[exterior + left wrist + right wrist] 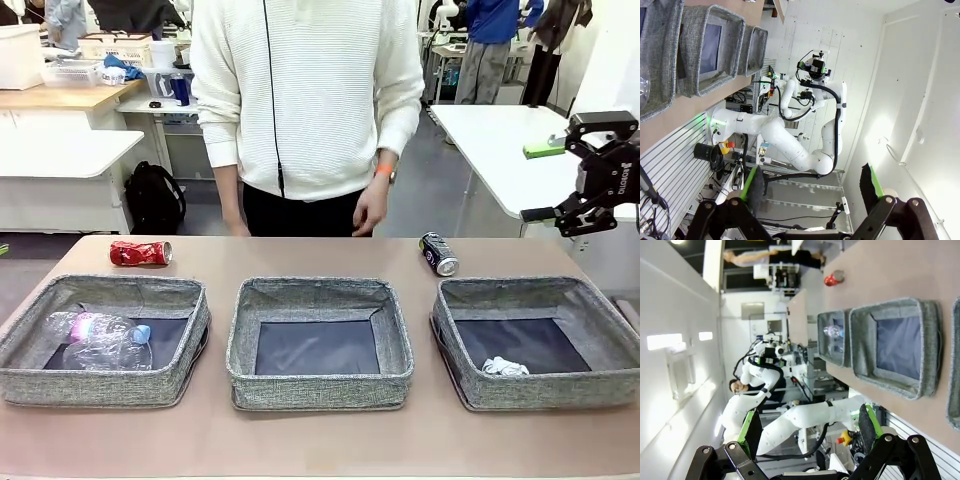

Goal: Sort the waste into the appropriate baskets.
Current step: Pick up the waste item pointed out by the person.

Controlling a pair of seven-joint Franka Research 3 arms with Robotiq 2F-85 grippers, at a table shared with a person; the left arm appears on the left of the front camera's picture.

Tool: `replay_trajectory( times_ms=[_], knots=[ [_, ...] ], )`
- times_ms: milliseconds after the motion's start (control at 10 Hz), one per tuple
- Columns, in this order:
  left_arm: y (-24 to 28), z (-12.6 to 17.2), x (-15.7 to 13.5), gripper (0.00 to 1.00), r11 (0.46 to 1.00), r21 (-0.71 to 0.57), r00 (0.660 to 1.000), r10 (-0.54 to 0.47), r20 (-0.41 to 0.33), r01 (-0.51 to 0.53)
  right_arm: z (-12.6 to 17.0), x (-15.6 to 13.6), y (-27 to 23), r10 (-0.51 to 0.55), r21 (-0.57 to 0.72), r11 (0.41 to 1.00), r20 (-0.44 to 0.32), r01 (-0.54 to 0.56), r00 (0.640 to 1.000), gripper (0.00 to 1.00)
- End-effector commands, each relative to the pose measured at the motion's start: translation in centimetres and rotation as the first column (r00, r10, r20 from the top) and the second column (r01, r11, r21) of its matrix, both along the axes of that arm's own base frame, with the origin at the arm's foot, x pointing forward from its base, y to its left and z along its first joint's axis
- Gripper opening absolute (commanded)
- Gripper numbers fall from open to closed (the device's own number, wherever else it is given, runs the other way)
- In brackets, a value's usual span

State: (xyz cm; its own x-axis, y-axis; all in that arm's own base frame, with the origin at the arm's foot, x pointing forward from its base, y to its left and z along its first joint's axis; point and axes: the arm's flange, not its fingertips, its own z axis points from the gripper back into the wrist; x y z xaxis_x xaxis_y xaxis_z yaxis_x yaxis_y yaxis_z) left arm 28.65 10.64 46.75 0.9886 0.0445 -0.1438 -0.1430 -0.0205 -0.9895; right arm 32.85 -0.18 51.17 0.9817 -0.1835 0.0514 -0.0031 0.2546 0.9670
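Observation:
Three grey baskets stand in a row across the table. The left basket (100, 385) holds clear plastic bottles (98, 340), one with a pink label and blue cap. The middle basket (320, 388) has a bare dark bottom. A white paper wad (505, 367) lies in the right basket (540, 392). A red can (140, 253) lies on the table behind the left basket, and a black can (439, 253) behind the right one. My right gripper (541, 182) hangs open high above the table's right end, empty (807, 427). My left gripper (812, 187) is open and empty, aimed away from the table.
A person in a white sweater stands at the far edge, one hand (372, 210) hanging just behind the table's middle. The right wrist view shows the middle basket (927, 347), the left basket (826, 325) and the red can (834, 278) below.

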Motion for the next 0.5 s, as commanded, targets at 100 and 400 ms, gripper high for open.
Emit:
replay_trajectory(
  times_ms=[100, 400],
  knots=[
    [0.03, 0.28, -0.11, 1.0, 1.0, -0.017, 1.0, -0.003, 0.022, 0.003, 0.31, 0.18, 0.18, -0.005, 0.018, 1.0, 0.009, 0.005, 1.0, 1.0],
    [0.03, 0.28, -0.11, 1.0, 1.0, -0.017, 1.0, -0.003, 0.022, 0.003, 0.31, 0.18, 0.18, -0.005, 0.018, 1.0, 0.009, 0.005, 1.0, 1.0]
  ],
)
